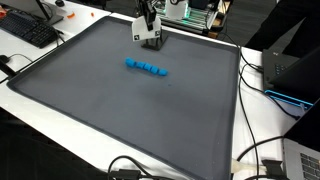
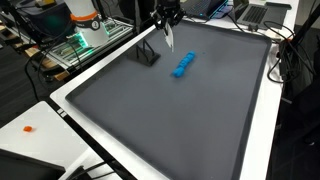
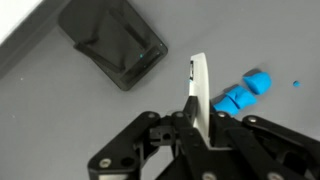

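A broad white plate, seen edge-on, is pinched in the pincer (image 3: 200, 122) in the wrist view. The jaws are shut tight on its lower end. I think the plate could slip or twist, because only a small bit is held and the rest sticks far out. If it tips, it could bump the black stand (image 3: 112, 45), which lies ahead of the pincer and off to one side. It could also knock the blue blocks (image 3: 240, 95), which sit close on the other side. The plate looks thin, flat and smooth.

In an exterior view, the pincer (image 2: 165, 18) hangs over the grey mat (image 2: 170, 120). The plate (image 2: 168, 38) points down from it. The stand (image 2: 148, 54) is just beside the plate's edge, and the blocks (image 2: 183, 66) are a bit further off.

In an exterior view, the pincer (image 1: 148, 20) is above the stand (image 1: 153, 42), near the far edge of the mat (image 1: 120, 110) on the white counter (image 1: 85, 18). The blocks (image 1: 147, 67) lie in a row nearby. The plate is easy to pick out here.
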Controlling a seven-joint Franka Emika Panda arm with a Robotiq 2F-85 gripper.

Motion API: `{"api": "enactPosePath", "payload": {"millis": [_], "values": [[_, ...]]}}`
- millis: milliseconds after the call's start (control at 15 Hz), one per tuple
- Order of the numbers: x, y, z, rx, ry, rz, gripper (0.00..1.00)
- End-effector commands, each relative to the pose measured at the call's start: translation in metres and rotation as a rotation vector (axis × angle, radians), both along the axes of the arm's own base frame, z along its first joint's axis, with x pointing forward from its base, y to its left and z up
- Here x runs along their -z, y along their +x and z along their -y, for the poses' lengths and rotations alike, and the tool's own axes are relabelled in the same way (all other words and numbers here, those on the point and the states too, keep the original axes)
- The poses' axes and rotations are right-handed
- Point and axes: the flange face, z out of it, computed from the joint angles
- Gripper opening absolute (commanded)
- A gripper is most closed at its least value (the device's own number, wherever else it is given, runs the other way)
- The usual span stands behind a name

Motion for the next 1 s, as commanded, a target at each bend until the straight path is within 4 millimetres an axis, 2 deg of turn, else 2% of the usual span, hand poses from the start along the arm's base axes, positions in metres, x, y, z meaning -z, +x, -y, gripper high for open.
{"api": "enactPosePath", "payload": {"millis": [0, 333, 533, 933], "values": [[0.002, -0.029, 0.001, 0.192, 0.035, 0.006, 0.02], [0.018, -0.053, 0.005, 0.353, 0.035, 0.015, 0.02], [0.030, -0.066, 0.011, 0.388, 0.037, 0.019, 0.02], [0.052, -0.083, 0.026, 0.526, 0.092, 0.026, 0.02]]}}
